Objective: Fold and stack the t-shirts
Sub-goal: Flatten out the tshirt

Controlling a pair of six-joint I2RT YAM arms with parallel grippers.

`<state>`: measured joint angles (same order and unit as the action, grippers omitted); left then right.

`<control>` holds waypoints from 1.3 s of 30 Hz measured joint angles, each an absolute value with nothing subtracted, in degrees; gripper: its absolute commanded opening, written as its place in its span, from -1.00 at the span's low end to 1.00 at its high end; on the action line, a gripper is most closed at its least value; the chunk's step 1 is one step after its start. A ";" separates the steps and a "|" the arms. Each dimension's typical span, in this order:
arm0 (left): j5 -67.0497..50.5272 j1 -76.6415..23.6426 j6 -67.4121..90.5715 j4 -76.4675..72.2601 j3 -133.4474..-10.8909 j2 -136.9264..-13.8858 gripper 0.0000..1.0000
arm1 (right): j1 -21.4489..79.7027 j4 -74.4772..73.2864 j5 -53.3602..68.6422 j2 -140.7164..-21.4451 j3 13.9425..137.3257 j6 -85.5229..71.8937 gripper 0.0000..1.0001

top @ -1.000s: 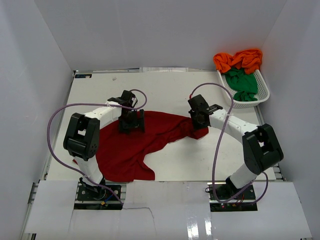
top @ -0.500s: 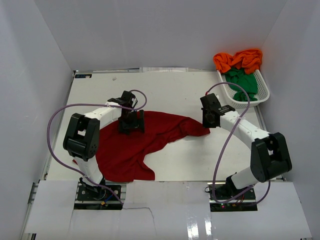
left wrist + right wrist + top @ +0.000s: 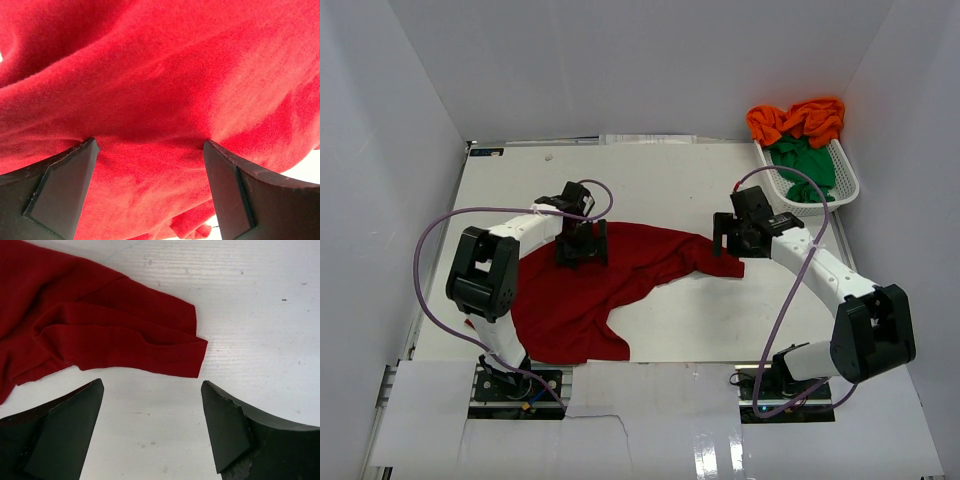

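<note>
Item 1 — left gripper [image 3: 150, 146]: I read it as released, jaws spread wide, nothing pinched between them. Its dark fingers [image 3: 60, 185] sit right against the dark red soft-fabric t-shirt [image 3: 160, 75], which fills the left wrist view with loose folds. From overhead the gripper stands on the shirt's far-left part.

Item 2 — right gripper [image 3: 151, 384]: also released, jaws wide apart, bare tabletop between the tips. The squared end of a red sleeve [image 3: 187, 352] lies just beyond them, creased in overlapping layers; I cannot tell whether the tips touch the surface.

Item 3, the red shirt: spread unfolded and rumpled across the middle of the white table [image 3: 720, 310], bulk toward the near left, sleeve reaching right.

Item 4, the white plastic lattice basket [image 3: 847, 186]: far right corner, close beside the right arm. It holds a bunched green t-shirt [image 3: 805, 160], with a bright orange t-shirt [image 3: 800, 120] heaped over its far rim.
</note>
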<state>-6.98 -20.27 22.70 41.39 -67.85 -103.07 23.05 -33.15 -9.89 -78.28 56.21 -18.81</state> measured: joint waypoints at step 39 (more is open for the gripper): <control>-4.95 -15.92 22.50 41.89 -67.22 -102.85 0.96 | 10.11 -15.35 10.85 -88.01 46.04 -14.00 0.22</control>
<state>-4.95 -15.92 22.50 41.89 -67.22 -102.85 10.11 -15.35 10.85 -88.01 46.04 -14.00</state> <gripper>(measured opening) 0.977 0.613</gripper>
